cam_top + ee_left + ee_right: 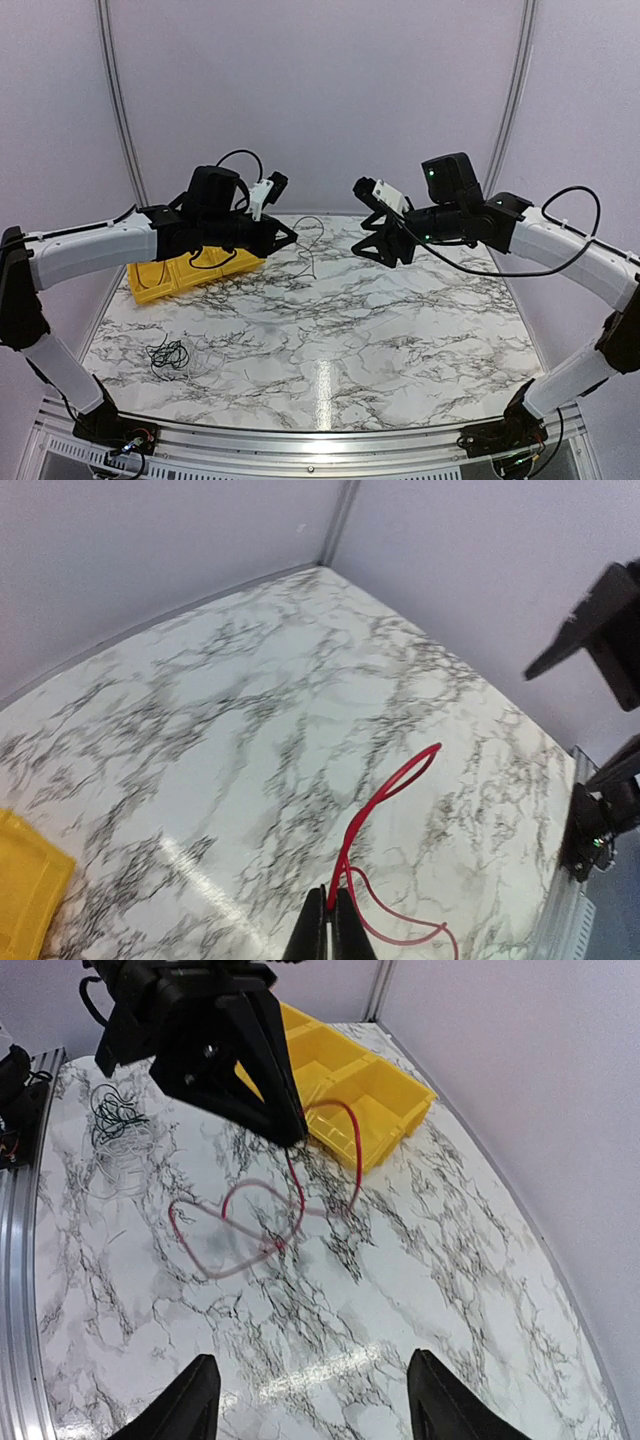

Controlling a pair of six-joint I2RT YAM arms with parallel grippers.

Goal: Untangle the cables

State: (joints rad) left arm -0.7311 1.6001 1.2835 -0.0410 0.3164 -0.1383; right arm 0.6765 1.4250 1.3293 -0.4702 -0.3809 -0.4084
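My left gripper (290, 237) is shut on a thin red wire (385, 790) and holds it up over the back middle of the table. The pinch shows in the left wrist view (330, 895). In the right wrist view the red wire (300, 1175) hangs in loops from the left gripper (292, 1135) down towards the marble. A small tangle of thin wires (168, 353), mostly black with some pale strands, lies at the front left; it also shows in the right wrist view (115, 1125). My right gripper (368, 248) is open and empty (312, 1400), raised, facing the left gripper.
A yellow compartment bin (160, 280) stands at the back left, partly under the left arm; it also shows in the right wrist view (390, 1090). The marble table (400, 330) is walled at the back and sides. A metal rail (300, 440) runs along the near edge.
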